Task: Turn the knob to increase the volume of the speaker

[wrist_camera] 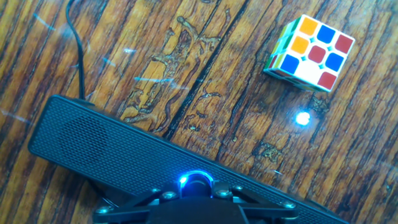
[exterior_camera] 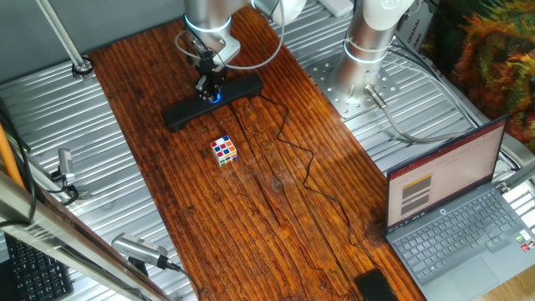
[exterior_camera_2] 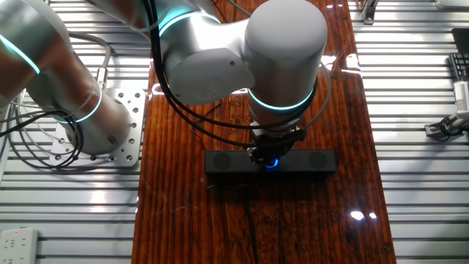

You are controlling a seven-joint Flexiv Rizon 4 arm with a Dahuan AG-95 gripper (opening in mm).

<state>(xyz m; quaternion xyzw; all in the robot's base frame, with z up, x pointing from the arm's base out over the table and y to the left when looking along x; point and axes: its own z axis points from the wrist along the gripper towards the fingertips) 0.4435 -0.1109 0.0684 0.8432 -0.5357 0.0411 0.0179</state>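
The speaker is a long flat black bar lying across the wooden table; it also shows in the other fixed view and in the hand view. The knob, a small black dial with a blue glow, sits at its middle and also shows in one fixed view and the other fixed view. My gripper stands straight down over the knob, its fingers closed on either side of it. It also shows in the other fixed view.
A multicoloured puzzle cube lies on the table just in front of the speaker, also in the hand view. A thin black cable runs from the speaker across the wood. An open laptop stands at the right.
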